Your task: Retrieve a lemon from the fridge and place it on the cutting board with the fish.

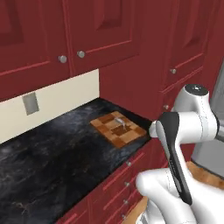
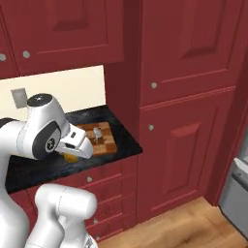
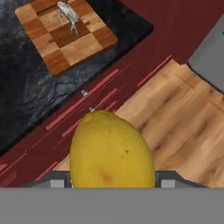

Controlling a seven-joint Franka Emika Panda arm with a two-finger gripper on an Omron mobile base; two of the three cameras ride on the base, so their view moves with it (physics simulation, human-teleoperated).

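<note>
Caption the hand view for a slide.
Tool carries lemon above floor, short of cutting board with fish.

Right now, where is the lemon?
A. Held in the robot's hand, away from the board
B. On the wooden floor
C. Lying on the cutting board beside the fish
A: the lemon sits in the hand, while the cutting board carries just the fish.
</note>
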